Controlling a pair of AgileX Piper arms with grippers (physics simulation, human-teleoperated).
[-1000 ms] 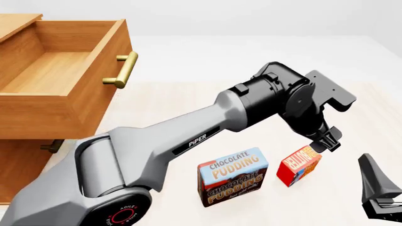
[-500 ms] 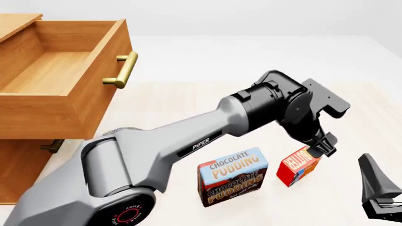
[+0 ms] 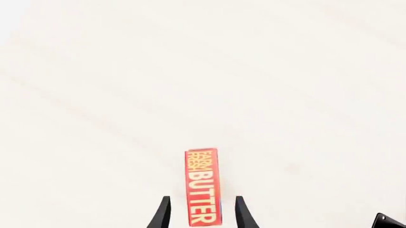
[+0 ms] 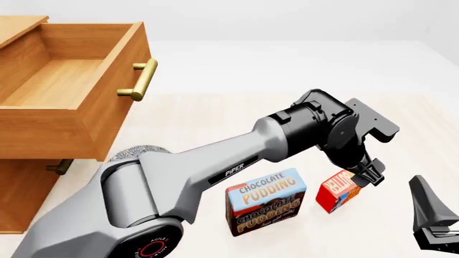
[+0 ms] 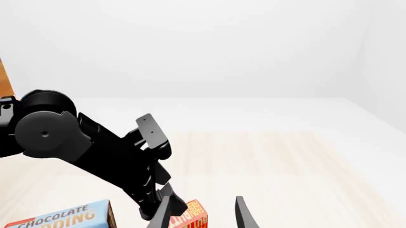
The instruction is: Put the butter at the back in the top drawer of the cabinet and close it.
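My right tool (image 4: 435,236) idles nearest, fingers apart. My left tool (image 4: 364,178) has dropped lower and now straddles the butter (image 4: 339,190) on the table (image 4: 401,140), fingers apart, ready to clamp. Far back-left, the top drawer (image 4: 72,80) stands open, waiting.

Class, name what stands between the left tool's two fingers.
The butter stands upright between the left tool's fingers, shown in the left wrist view.
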